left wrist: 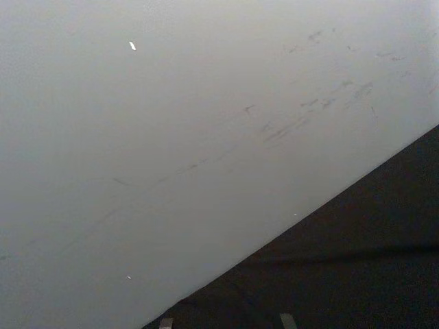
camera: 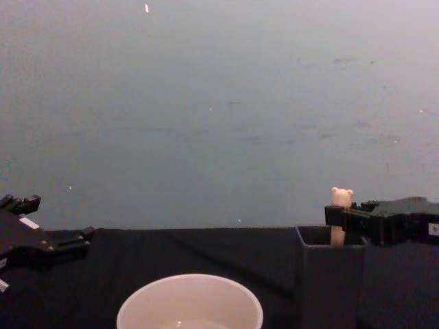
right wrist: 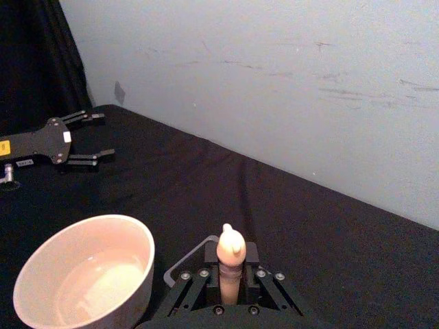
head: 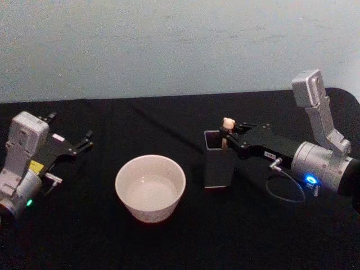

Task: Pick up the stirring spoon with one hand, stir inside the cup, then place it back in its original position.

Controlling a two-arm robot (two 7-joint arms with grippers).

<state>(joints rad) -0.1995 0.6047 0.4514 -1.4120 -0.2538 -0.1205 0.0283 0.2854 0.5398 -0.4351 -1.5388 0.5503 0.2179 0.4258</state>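
Right gripper (head: 229, 138) is in over the dark grey holder (head: 216, 169), fingers pressed together on the stirring spoon (head: 227, 125) just under its bear head. Head view gives the layout: holder right of centre, cup (head: 151, 187) just left of it w/ a gap between, black table (head: 169, 124) under both. Chest view adds the side profile: bear head (camera: 341, 197) pokes above the holder rim (camera: 322, 233), fingers at rim height. Right wrist view looks down the fingers (right wrist: 195, 291): beige handle (right wrist: 230, 264) sits between them, cup (right wrist: 86, 271) alongside w/ pale inside.

Spoon stands upright, long axis vertical, bear head up; shaft and bowl hidden inside the holder. Holder walls box it in.

Left gripper (head: 72, 145) lies on the table well left of the cup, fingers spread apart, holding nothing. Left wrist view: grey wall (left wrist: 171, 137) and table edge.
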